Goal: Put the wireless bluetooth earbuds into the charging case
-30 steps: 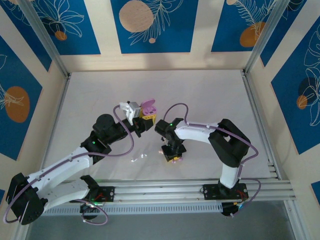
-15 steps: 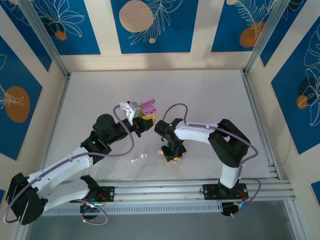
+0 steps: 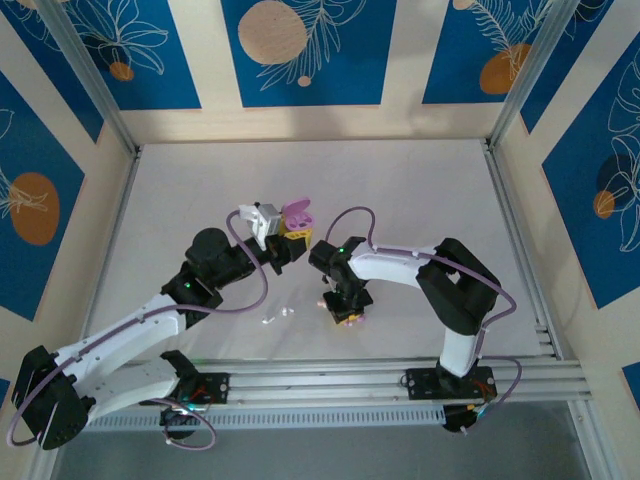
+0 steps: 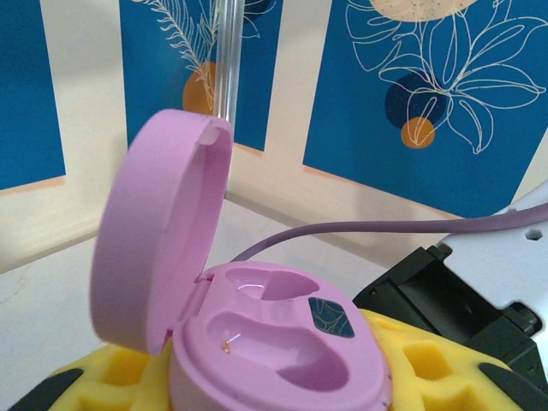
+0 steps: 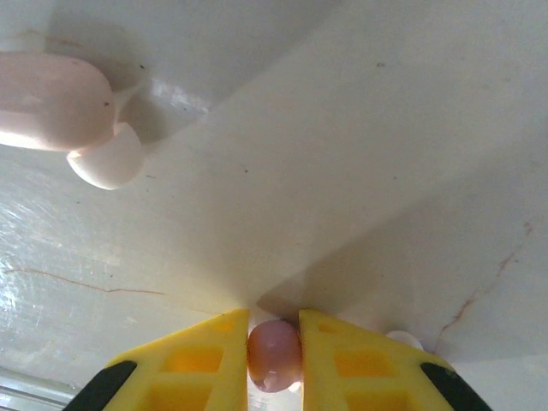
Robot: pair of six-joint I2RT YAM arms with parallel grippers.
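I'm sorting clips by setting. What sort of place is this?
Probably a lab robot cell, not a home: white table fenced by aluminium posts, printed blue leaf panels as walls, left arm and right arm bolted to a rail.

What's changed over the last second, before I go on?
Nothing visibly changed from above. The right gripper stays down, pinching a small glossy pink earbud; the left gripper still holds the open pink pebble-shaped case raised.
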